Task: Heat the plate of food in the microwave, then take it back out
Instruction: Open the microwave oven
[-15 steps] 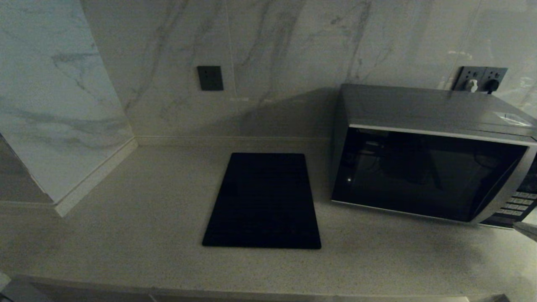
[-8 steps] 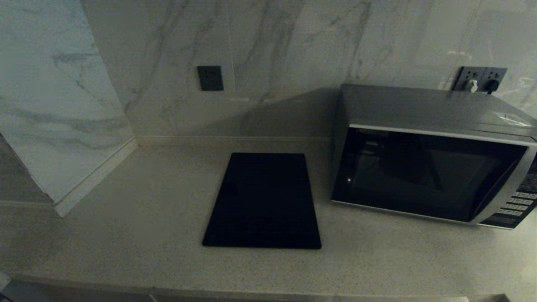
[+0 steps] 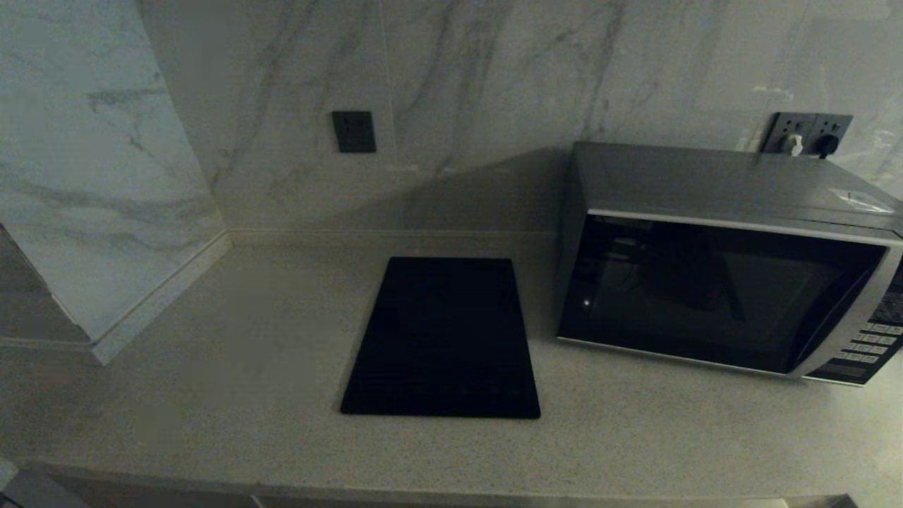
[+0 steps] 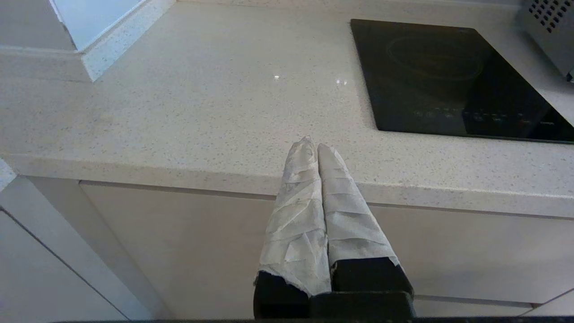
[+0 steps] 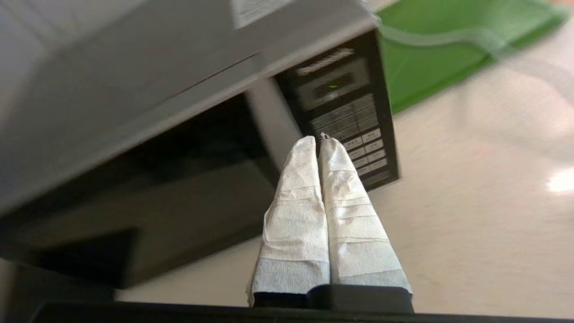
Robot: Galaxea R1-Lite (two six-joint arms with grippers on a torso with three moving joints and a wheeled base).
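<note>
Head view: neither pincer shows. The microwave (image 3: 726,261) stands on the pale desk (image 3: 211,395) at the right, its black glass door closed and its button panel (image 3: 871,342) at the far right end. A flat black cooktop (image 3: 443,339) lies on the desk just beside the microwave's left side. Two wall sockets (image 3: 808,132) with plugs sit behind the microwave, and a dark switch plate (image 3: 353,131) is on the marble wall.

Left wrist view: the left pincer (image 4: 314,148) is clenched on nothing, its cloth-wrapped fingers (image 4: 300,197) pressed together. It hangs in front of the desk's front edge, over the cabinet face (image 4: 179,242). The cooktop lies ahead of it and off to one side, well apart.

Right wrist view: the right pincer (image 5: 317,142) is likewise clenched and empty. Its tips are near the microwave's button panel, with the glass door to one side. A green mat (image 5: 430,58) lies on the desk beyond the microwave.

The plate of food shows in none of the views.
</note>
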